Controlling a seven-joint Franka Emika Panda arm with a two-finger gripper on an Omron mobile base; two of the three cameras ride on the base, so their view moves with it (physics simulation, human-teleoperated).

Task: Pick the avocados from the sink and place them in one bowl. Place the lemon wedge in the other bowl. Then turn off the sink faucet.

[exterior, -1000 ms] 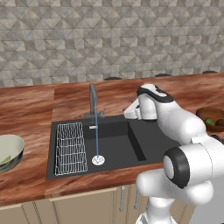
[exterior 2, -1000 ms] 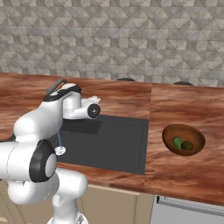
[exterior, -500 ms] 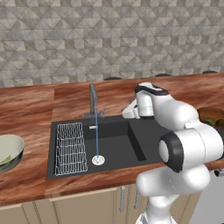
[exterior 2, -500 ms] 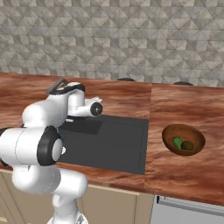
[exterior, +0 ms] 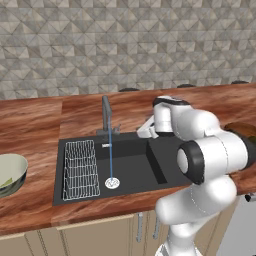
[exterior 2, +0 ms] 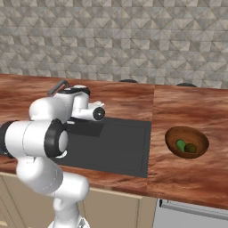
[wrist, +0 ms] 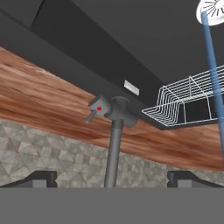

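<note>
Avocados (exterior 2: 186,146), one bright green and one dark olive, lie side by side in the shallow brown wooden bowl (exterior 2: 200,139) on the wooden counter (exterior 2: 187,107), to the right of the sink (exterior 2: 129,151). At the far left of the counter sits the pale grey-green bowl (exterior: 17,165); something yellowish shows inside it, possibly the lemon wedge, though it is too small to be sure. The sink faucet (exterior: 106,114) stands at the far edge of the dark double basin, and a thin blue stream of water (exterior: 110,155) falls from it onto the round silver drain (exterior: 112,183). A white wire rack (exterior: 80,169) lies in the left basin just beside the drain. The gripper (wrist: 111,176) hovers just right of the faucet, facing it, its two dark fingertips (wrist: 41,178) spread well apart with the spout between them and nothing held. The small side lever (wrist: 95,109), marked with a red dot, sits at the faucet's base.
</note>
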